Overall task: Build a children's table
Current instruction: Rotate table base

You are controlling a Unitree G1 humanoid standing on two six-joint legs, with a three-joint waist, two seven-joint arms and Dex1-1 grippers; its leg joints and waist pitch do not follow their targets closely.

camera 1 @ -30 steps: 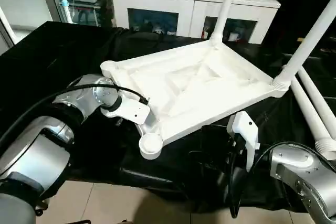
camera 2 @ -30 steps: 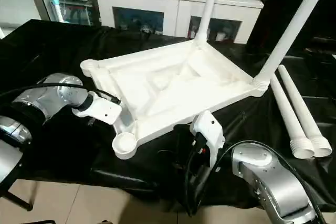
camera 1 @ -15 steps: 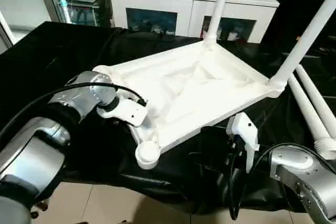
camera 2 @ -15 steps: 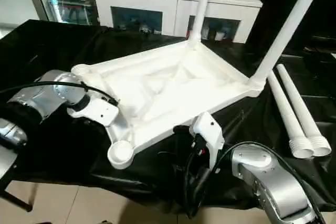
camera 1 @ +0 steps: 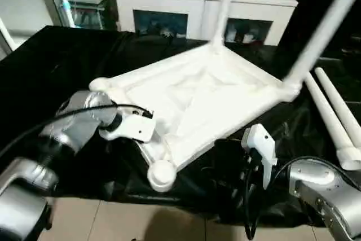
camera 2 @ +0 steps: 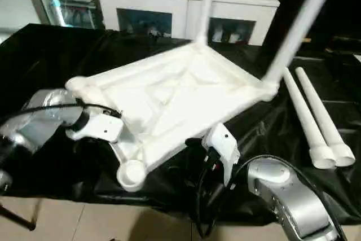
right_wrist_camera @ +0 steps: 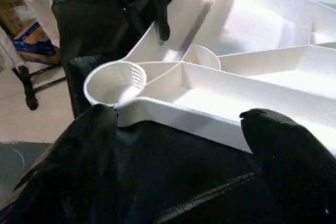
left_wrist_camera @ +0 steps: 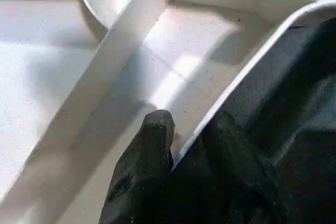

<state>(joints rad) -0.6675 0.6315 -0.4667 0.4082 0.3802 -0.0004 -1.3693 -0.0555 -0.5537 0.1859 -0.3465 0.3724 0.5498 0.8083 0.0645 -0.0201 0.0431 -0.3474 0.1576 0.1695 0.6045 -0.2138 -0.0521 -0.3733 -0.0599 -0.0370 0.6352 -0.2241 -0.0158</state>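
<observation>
1 tabletop (camera 1: 197,97), 2 fitted legs (camera 1: 324,29), 2 loose legs (camera 2: 316,119), 1 cabinet (camera 1: 169,4).

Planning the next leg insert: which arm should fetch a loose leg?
Right, probably. The right gripper is open and free, and the two loose legs lie on its side. The left gripper is clamped on the tabletop rim.

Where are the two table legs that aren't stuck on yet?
The two loose legs lie side by side on the black cloth at the robot's right, just beyond the tabletop's right corner.
</observation>
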